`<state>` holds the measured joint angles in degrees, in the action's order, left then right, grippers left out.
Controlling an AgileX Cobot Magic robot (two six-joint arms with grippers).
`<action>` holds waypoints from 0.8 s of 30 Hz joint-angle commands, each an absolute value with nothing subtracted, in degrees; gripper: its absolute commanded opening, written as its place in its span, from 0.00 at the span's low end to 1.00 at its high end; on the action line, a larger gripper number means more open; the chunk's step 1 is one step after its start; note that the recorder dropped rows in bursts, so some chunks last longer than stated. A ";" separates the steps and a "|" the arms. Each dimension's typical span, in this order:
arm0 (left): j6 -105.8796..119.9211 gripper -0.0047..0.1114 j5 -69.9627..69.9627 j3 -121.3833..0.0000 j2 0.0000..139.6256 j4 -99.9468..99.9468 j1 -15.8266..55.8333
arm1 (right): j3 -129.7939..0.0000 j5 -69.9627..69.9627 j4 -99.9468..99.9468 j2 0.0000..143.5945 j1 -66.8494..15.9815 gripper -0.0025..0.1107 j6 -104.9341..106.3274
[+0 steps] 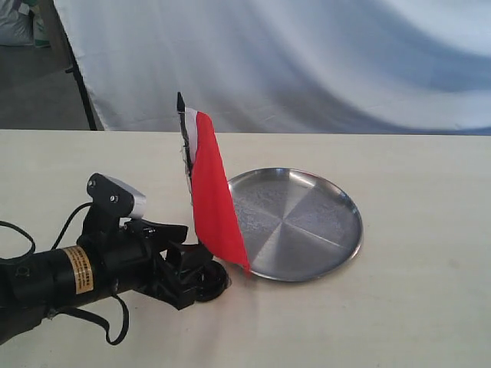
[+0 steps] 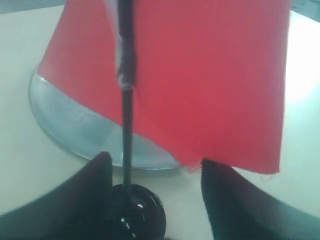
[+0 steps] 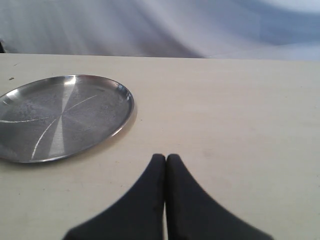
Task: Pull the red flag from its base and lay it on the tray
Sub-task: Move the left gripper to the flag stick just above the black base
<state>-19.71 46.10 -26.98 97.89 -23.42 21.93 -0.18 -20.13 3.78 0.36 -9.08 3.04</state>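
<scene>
The red flag [image 1: 217, 201] stands upright on its thin black stick [image 2: 127, 145], which is set in the small black base [image 1: 215, 277] on the table just left of the silver tray [image 1: 307, 222]. My left gripper [image 1: 198, 270] is low at the base and open. In the left wrist view the base [image 2: 140, 212] sits between its fingers [image 2: 92, 187], close to one and well apart from the other. The red cloth [image 2: 210, 75] hangs in front of the tray [image 2: 70, 125]. My right gripper [image 3: 166, 158] is shut and empty over bare table beside the tray [image 3: 60, 115].
A white cloth backdrop [image 1: 307, 54] hangs behind the table's far edge. A dark stand leg [image 1: 80, 84] shows at the back left. The left arm's cable [image 1: 115, 322] loops near the table's front left.
</scene>
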 commanded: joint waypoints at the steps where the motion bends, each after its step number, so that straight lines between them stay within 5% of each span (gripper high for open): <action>1: -20.01 0.37 44.18 -27.33 98.01 -23.71 22.23 | 0.00 -19.98 3.56 0.00 -8.74 0.02 3.20; 7: -23.04 0.49 41.98 -29.67 102.05 -25.05 22.49 | 0.00 -19.98 3.56 0.00 -8.74 0.02 3.20; 17: -25.27 0.50 43.61 -32.76 108.07 -25.17 22.49 | 0.00 -19.98 3.56 0.00 -8.74 0.02 3.20; 20: -25.27 0.46 45.08 -32.78 108.07 -25.17 22.49 | 0.00 -19.98 3.56 0.00 -8.74 0.02 3.20; 24: -25.27 0.25 44.95 -33.18 108.07 -25.17 22.49 | 0.00 -19.98 3.56 0.00 -8.74 0.02 3.20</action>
